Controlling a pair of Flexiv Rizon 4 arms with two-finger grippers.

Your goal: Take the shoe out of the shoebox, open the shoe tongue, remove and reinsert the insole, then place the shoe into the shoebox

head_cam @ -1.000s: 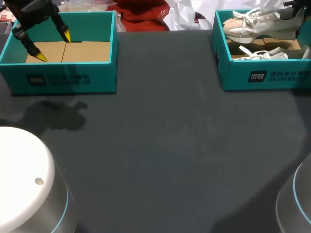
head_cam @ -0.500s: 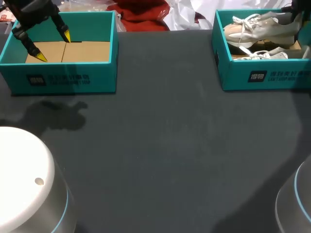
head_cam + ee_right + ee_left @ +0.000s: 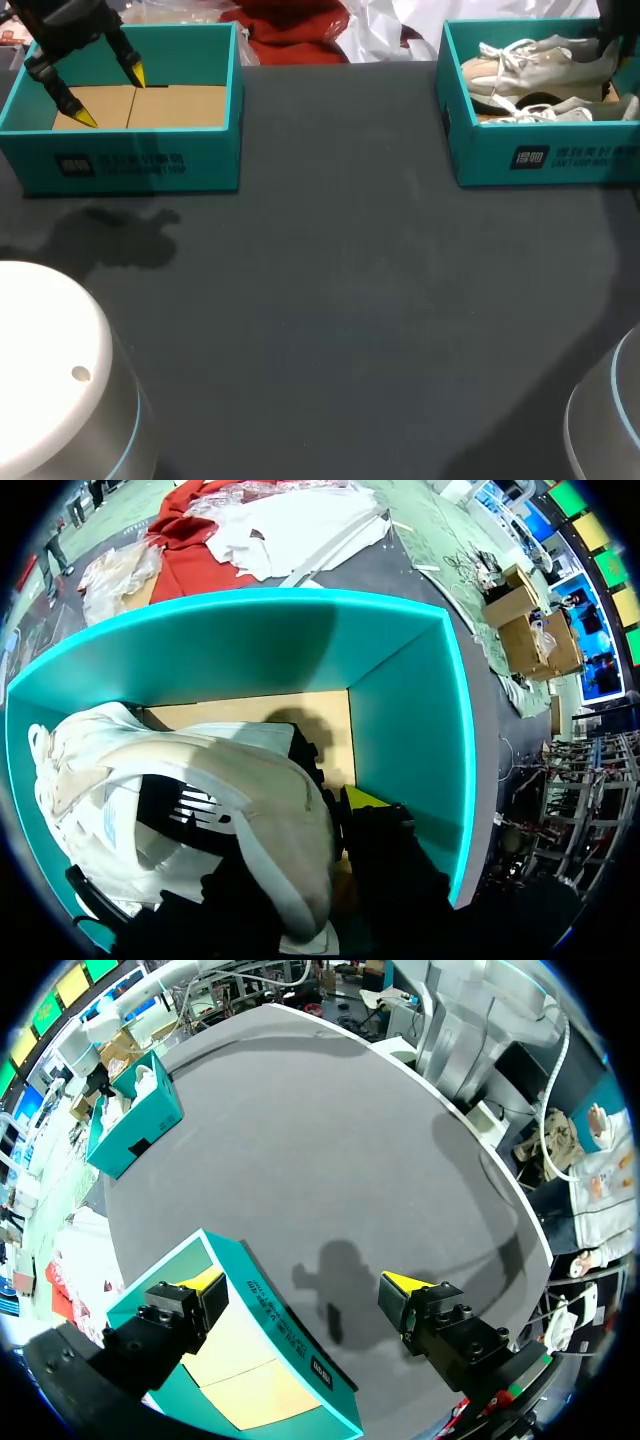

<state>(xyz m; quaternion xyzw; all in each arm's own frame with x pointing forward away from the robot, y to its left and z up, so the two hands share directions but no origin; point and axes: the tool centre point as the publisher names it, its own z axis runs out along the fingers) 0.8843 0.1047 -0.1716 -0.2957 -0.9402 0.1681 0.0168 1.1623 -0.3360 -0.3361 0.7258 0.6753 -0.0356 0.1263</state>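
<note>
A beige and white shoe [image 3: 535, 62] hangs tilted in the teal shoebox [image 3: 545, 158] at the back right, its laces toward the middle of the table. My right gripper [image 3: 300, 865] is shut on its heel [image 3: 285, 830], with one yellow fingertip [image 3: 365, 798] showing beside it. In the head view only the dark end of that arm [image 3: 610, 28] shows, at the box's far corner. A second shoe [image 3: 560, 110] lies under the first. My left gripper [image 3: 110, 96] hangs open over a second teal box [image 3: 130, 165] at the back left, holding nothing.
The left box holds only its brown cardboard floor [image 3: 150, 105]. Red and white cloth [image 3: 300, 30] lies behind the table's far edge. Dark tabletop [image 3: 340, 300] stretches between the two boxes. My arm bases [image 3: 50, 370] stand at the near corners.
The shoe in my right gripper has sunk a little lower into the right box and shifted slightly rightward. My left arm has not moved.
</note>
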